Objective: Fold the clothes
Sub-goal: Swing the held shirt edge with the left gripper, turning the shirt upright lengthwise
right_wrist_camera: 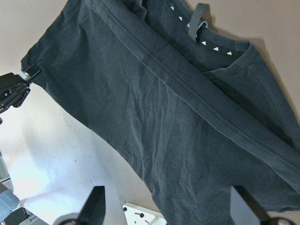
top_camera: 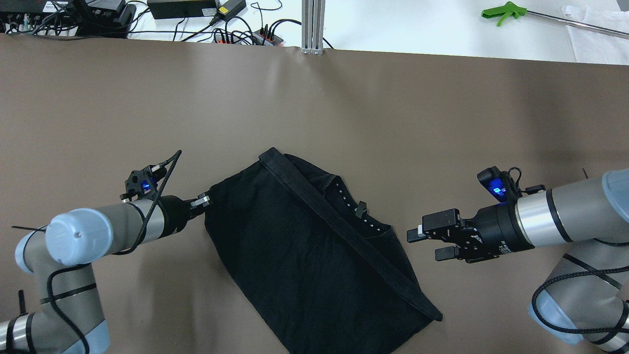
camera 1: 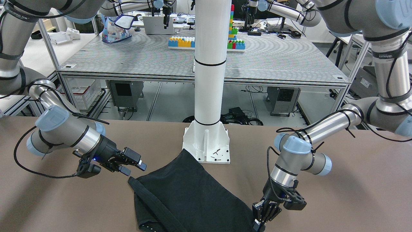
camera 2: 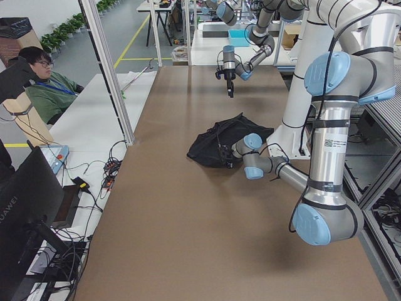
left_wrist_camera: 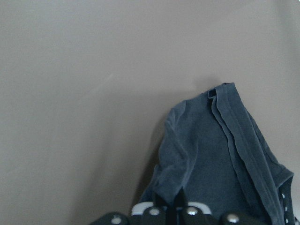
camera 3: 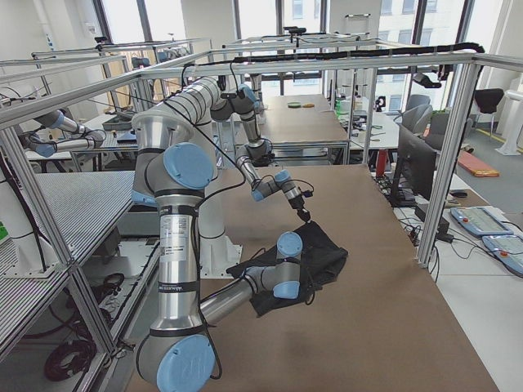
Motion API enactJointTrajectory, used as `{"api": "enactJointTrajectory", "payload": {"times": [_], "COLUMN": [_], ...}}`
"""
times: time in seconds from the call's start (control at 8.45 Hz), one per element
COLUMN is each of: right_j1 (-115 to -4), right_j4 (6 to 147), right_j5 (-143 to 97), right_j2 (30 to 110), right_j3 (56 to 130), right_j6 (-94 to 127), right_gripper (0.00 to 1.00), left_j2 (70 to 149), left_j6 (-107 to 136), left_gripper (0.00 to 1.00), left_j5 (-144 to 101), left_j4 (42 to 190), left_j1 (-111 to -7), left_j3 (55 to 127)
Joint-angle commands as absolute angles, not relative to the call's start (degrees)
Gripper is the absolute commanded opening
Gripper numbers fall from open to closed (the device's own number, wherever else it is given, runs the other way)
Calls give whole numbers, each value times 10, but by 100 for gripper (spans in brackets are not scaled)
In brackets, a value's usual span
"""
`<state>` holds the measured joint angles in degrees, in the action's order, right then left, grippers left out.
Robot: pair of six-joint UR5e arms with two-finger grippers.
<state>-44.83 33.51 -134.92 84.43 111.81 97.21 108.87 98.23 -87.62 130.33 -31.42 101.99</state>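
The black garment [top_camera: 304, 255] lies crumpled at an angle on the brown table [top_camera: 147, 98], with a hemmed band folded diagonally across it. It also shows in the front view [camera 1: 186, 190], just in front of the white pillar's base [camera 1: 207, 145]. My left gripper [top_camera: 202, 200] is shut on the garment's left corner, and the left wrist view shows fabric [left_wrist_camera: 211, 164] pinched between its fingers [left_wrist_camera: 150, 208]. My right gripper [top_camera: 426, 243] is open and empty, just off the garment's right edge. Its spread fingers [right_wrist_camera: 96, 206] frame the garment [right_wrist_camera: 164, 117] in the right wrist view.
Cables and power strips [top_camera: 236, 32] run along the table's far edge. A green grabber tool [top_camera: 501, 10] and a white cloth [top_camera: 594, 29] lie beyond it. A seated person [camera 2: 37, 81] is off to the side. Bare brown table surrounds the garment.
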Motion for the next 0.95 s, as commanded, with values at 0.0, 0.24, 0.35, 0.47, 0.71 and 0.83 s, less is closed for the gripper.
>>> {"api": "enactJointTrajectory", "payload": {"times": [0.0, 0.24, 0.35, 0.47, 0.71, 0.83], "right_j1": [-459, -462, -462, -462, -468, -474], "right_j4": [335, 335, 335, 335, 336, 336], "right_j5": [-1349, -1347, -1345, -1343, -1343, -1343], "right_j2": [845, 845, 845, 845, 845, 845], "right_j3": [1118, 1117, 1117, 1117, 1115, 1115], "right_j6": [972, 972, 972, 972, 972, 972], "right_gripper": [94, 94, 94, 94, 94, 94], "left_j2": [1186, 1297, 1356, 1393, 1432, 1432], "left_j6": [956, 941, 937, 935, 926, 924], "left_gripper": [0, 0, 0, 0, 0, 0], "left_j5": [-912, -926, -929, -929, -926, -925], "left_j4": [1276, 1279, 1282, 1284, 1302, 1336], "left_j1": [-371, -406, -415, -422, -426, -427], "left_j3": [936, 801, 728, 679, 616, 593]}}
